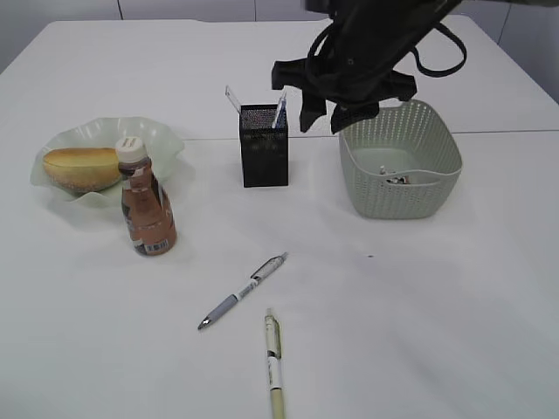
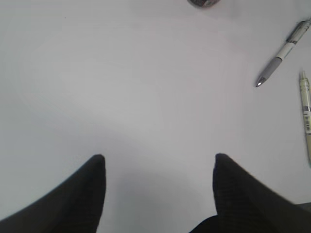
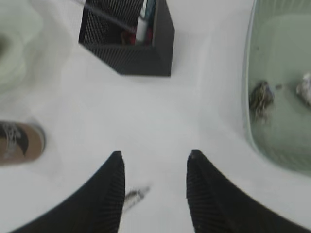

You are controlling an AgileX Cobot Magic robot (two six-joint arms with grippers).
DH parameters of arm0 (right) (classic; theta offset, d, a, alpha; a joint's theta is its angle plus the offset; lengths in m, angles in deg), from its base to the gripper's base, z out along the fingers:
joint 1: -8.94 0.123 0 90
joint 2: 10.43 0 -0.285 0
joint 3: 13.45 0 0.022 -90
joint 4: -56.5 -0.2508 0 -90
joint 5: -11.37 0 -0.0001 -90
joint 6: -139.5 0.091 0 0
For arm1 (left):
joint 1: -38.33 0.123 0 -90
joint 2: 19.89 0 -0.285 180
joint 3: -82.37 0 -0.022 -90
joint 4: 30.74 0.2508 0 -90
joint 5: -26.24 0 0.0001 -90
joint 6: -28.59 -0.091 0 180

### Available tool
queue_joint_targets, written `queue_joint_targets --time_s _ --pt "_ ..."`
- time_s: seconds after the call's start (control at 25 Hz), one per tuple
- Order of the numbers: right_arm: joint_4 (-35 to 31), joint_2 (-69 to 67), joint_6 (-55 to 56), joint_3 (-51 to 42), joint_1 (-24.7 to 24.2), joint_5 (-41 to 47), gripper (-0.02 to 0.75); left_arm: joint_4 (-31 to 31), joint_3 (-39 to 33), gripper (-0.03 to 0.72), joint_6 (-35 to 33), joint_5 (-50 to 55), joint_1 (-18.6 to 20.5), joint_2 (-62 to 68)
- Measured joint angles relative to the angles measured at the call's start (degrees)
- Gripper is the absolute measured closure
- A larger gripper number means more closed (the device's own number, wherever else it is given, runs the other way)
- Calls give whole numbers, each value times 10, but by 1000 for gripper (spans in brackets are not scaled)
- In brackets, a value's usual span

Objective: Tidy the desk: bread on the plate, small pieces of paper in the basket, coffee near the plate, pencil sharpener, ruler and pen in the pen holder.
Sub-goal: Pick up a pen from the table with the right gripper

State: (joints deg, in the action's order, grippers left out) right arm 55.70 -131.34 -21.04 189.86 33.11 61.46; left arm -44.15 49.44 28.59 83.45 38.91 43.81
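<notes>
The bread (image 1: 80, 168) lies on the pale green plate (image 1: 162, 138) at the left. The coffee bottle (image 1: 147, 205) stands upright just in front of the plate. The black mesh pen holder (image 1: 264, 157) holds a ruler (image 1: 233, 98) and a pen (image 1: 279, 112). Small paper pieces (image 1: 395, 179) lie in the green basket (image 1: 432, 196). A grey pen (image 1: 243, 291) and a yellowish pen (image 1: 274, 362) lie on the table in front. My right gripper (image 1: 334, 112) hangs open and empty between holder and basket. My left gripper (image 2: 159, 158) is open over bare table. No pencil sharpener shows.
The right wrist view shows the pen holder (image 3: 131, 53), the basket (image 3: 252, 141) with paper pieces (image 3: 261, 97), the bottle (image 3: 19, 142) and a pen tip (image 3: 136, 194). The left wrist view shows both pens (image 2: 283, 53) (image 2: 306, 111) at its right edge.
</notes>
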Motion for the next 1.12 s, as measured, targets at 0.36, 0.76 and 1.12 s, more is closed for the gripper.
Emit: queue_joint_targets --time_s 0.36,0.76,1.12 --pt "-70 -5 89 1 42 102 412 0 0 183 0 0 0 0" --pt "-99 -82 326 1 61 91 379 -12 0 183 0 0 0 0" --pt "-84 -139 439 2 100 72 366 -13 0 183 0 0 0 0"
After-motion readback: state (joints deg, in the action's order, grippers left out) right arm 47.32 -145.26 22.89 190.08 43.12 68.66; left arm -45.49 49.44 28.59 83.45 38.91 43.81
